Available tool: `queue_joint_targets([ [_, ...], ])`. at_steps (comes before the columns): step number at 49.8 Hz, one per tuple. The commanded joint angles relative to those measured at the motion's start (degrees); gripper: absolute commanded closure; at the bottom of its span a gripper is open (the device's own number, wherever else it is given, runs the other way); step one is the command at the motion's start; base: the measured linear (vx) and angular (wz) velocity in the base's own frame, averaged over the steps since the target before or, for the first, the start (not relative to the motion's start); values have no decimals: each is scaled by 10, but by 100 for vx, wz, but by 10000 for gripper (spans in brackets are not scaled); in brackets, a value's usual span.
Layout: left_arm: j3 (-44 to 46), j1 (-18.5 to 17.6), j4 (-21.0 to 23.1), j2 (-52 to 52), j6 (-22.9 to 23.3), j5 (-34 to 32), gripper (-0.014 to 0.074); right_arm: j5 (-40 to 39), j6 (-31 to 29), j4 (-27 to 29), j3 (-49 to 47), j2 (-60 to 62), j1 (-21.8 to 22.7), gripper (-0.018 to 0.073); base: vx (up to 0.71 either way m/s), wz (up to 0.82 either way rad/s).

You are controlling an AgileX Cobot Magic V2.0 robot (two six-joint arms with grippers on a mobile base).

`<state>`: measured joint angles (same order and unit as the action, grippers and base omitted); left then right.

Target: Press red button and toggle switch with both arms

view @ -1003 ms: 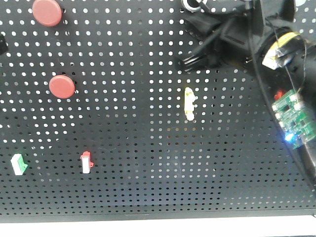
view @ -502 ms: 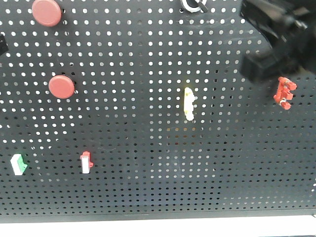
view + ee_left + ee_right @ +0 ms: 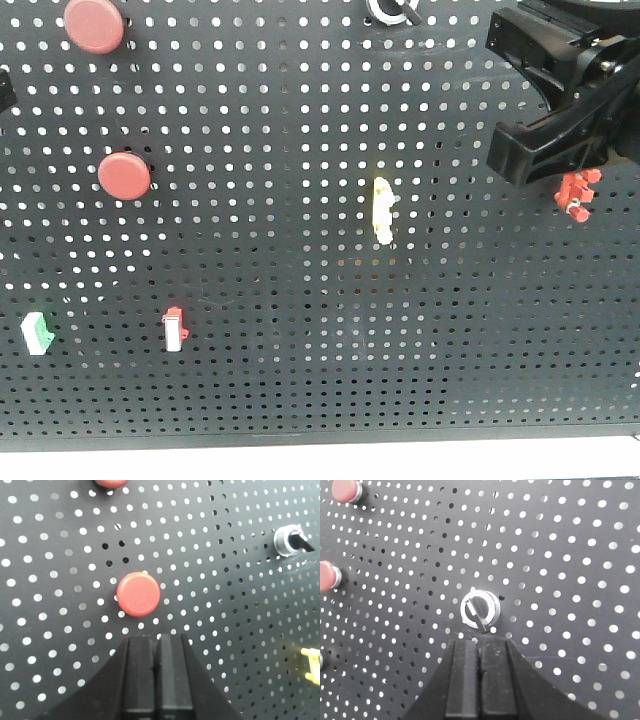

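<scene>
The red toggle switch (image 3: 577, 190) sits far over on the right side of the black board (image 3: 300, 380) full of holes. The right arm (image 3: 560, 100) hangs in front of the board there. Its lower black block is just above the switch and a bit to the left, so close that it covers the switch's top edge. I cannot tell if they touch.

From the camera on that arm, the right claw (image 3: 480, 647) is clenched. Its two fingers are pressed flat together with nothing in them. Its tip points at a silver knob (image 3: 480, 610) just beside it.

The left claw (image 3: 156, 642) is clenched too and holds nothing. A round red button (image 3: 138, 594) sits just past its tip, and a little strip of board shows between them.

A yellow lever switch (image 3: 382, 208) is near the middle of the board, well apart from the red one.
</scene>
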<state>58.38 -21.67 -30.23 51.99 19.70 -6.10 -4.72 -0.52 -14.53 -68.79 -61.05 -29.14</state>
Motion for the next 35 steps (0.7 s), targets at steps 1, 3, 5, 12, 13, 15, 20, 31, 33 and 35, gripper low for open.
queue_joint_targets([
  [1, 15, -4, 6, -4, 5, -37, 595, -45, -5, -2, -16, 10, 2, 559, 0, 0],
  [3, 8, -3, 12, -5, -3, -37, 595, -45, -5, -2, -16, 10, 2, 559, 0, 0],
  [5, -1, 2, 35, -15, -20, -33, 595, -45, -5, -2, -16, 10, 2, 559, 0, 0],
  [12, -95, 44, 193, -91, -145, 1, 595, -47, -5, -2, -16, 10, 2, 559, 0, 0],
  [13, -115, 54, 212, -107, -163, 3, 595, -48, -5, -2, -16, 10, 2, 559, 0, 0],
  [15, -158, 75, 233, -139, -217, 3, 595, -48, -5, -2, -16, 10, 2, 559, 0, 0],
  [20, -251, 123, 263, -217, -301, 3, 595, -48, -5, -2, -16, 10, 2, 559, 0, 0],
  [31, -445, 192, 318, -399, -307, 11, 595, -48, -5, -2, -16, 10, 2, 559, 0, 0],
  [33, -475, 199, 314, -428, -307, 18, 595, -48, -5, -2, -16, 10, 2, 559, 0, 0],
  [35, -500, 204, 314, -450, -307, 23, 595, -48, -5, -2, -16, 10, 2, 559, 0, 0],
])
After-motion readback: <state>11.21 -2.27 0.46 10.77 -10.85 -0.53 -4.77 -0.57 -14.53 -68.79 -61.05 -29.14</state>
